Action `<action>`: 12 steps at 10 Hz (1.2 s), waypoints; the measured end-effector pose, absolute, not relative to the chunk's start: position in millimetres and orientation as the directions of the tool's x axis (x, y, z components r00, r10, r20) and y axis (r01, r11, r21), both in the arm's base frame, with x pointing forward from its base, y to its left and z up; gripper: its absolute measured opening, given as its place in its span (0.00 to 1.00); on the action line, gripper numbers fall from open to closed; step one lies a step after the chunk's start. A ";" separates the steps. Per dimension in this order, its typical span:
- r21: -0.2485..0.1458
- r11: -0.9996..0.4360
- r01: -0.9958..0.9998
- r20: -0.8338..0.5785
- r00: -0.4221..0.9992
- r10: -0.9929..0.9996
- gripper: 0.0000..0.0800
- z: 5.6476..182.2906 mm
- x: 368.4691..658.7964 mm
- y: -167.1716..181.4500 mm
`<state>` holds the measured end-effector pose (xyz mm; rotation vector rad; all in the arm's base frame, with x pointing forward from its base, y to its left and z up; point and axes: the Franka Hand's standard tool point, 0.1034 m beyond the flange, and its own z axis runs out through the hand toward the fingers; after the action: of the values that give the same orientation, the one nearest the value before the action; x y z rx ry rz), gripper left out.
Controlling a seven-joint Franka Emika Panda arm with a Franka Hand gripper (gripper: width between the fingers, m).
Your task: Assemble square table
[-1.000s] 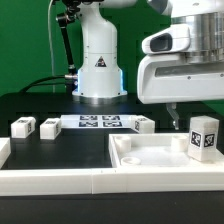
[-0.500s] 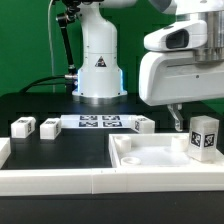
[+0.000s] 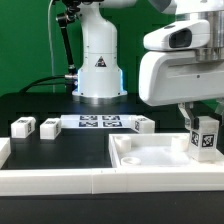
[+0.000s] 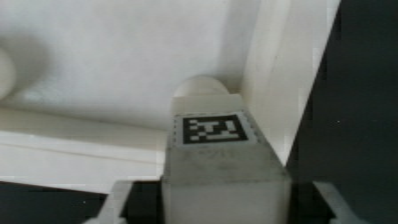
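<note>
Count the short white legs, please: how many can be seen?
4. Two legs lie on the black table at the exterior view's left, one beside the marker board, one leg stands on the tabletop inside the pincer. More could hide behind the pincer.

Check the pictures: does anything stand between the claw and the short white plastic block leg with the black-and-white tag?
Nothing visible does. The claw already straddles the short white plastic tagged block leg, its jaws seemingly against both sides.
</note>
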<state>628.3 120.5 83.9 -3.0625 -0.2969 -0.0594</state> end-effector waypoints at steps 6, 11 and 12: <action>-0.093 -0.907 -0.411 0.012 0.910 -0.414 0.36 83.1 628.8 118.6; -0.083 -0.565 -0.821 -0.043 0.569 -0.821 0.36 82.2 627.6 119.7; -0.072 -0.479 -0.875 -0.052 0.482 -0.874 0.36 82.4 626.7 122.4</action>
<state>626.7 122.4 82.4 -2.6272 1.5542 0.0125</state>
